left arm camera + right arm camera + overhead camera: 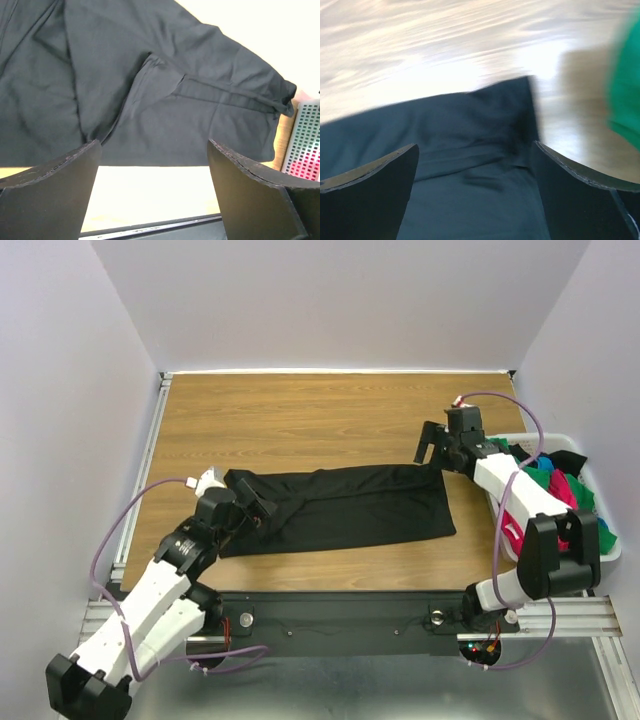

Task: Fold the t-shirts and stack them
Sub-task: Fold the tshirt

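Black t-shirt [340,508] ungripped | left fingers [50,190] wide, empty | right fingers [365,200] wide, empty

Left wrist view: the black t-shirt [165,100] runs off the top and left edges; only a lattice corner of the white basket [306,140] shows at the right edge. Right wrist view: smeared throughout, the green cloth [626,95] at the right edge a shapeless patch cut by the frame. Top view: the right arm [512,488] covers much of the basket, leaving its coloured t-shirts [572,492] in scraps.
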`<control>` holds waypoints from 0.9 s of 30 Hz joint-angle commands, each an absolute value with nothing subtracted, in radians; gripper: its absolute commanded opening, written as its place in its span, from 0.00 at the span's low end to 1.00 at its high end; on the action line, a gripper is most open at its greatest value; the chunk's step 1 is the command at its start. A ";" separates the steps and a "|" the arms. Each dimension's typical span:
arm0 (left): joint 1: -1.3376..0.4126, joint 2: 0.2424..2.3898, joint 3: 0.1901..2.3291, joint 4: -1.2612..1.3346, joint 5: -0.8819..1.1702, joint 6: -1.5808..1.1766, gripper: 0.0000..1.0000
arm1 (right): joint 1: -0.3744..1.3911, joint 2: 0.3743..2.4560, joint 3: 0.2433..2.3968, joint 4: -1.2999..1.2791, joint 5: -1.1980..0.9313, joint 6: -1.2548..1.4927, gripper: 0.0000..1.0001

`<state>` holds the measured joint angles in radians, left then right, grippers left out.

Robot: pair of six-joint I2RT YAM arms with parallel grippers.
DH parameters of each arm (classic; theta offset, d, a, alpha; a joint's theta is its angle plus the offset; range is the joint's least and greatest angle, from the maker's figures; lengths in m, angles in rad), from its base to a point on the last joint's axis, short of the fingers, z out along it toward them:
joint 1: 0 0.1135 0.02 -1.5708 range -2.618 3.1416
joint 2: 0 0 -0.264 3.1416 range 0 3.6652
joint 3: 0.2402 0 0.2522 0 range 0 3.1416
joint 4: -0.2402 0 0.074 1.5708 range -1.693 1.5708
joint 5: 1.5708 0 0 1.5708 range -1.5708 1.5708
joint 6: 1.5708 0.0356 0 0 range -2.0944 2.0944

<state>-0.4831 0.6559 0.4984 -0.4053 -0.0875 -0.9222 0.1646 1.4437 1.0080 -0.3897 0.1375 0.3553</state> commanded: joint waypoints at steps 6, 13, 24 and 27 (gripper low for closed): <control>-0.486 1.004 0.666 -0.190 -0.121 -0.833 0.99 | 0.238 1.615 1.104 -0.342 -0.125 0.310 1.00; -0.463 1.305 0.733 -0.135 -0.146 -0.812 0.98 | 0.238 1.707 1.077 -0.338 -0.069 0.330 1.00; -0.333 1.687 0.877 -0.097 -0.117 -0.727 0.98 | 0.247 1.582 0.870 -0.321 -0.029 0.393 1.00; -0.328 1.804 1.000 -0.146 -0.135 -0.698 0.98 | 0.253 1.551 0.815 -0.318 -0.032 0.406 1.00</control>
